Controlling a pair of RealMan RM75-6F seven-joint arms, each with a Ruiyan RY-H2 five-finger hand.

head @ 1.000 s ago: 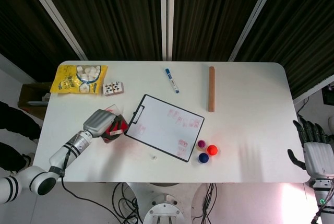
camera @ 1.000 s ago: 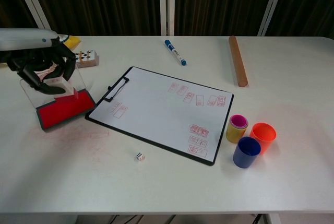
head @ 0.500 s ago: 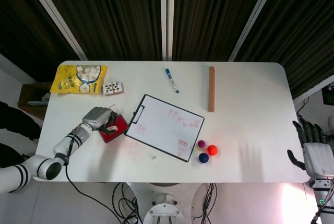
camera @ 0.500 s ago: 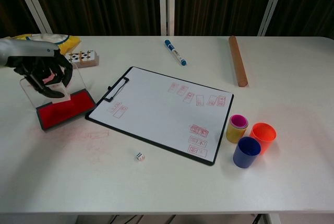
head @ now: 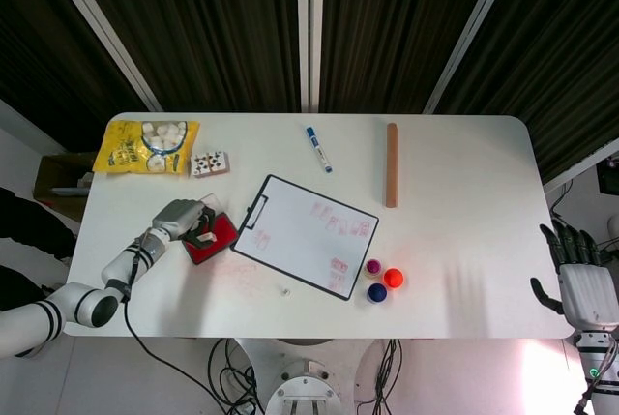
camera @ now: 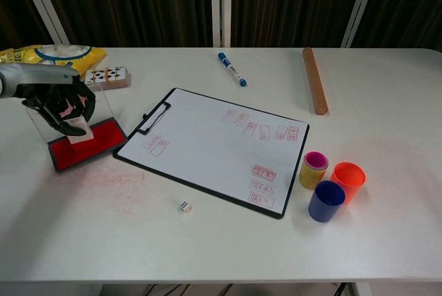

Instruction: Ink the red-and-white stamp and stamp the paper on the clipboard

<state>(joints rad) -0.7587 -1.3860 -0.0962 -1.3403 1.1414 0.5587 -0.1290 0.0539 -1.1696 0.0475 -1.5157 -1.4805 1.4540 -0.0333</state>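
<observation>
Red-and-white stamp (camera: 74,122) sits clasped in our left hand (camera: 61,106), pressed down on the red ink pad (camera: 86,145) just left of the black-edged clipboard (camera: 213,149). Our right hand (head: 584,281) hangs off the white table's (camera: 387,172) right edge, fingers spread, holding nothing.

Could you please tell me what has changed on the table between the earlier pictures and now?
The left robot hand, gripping the red-and-white stamp throughout, has come down from above the ink pad and drawn back toward the table's left edge, bringing the stamp onto the red pad. The right robot hand stayed open off the right edge. The clipboard, cups, die and marker have not moved.
</observation>
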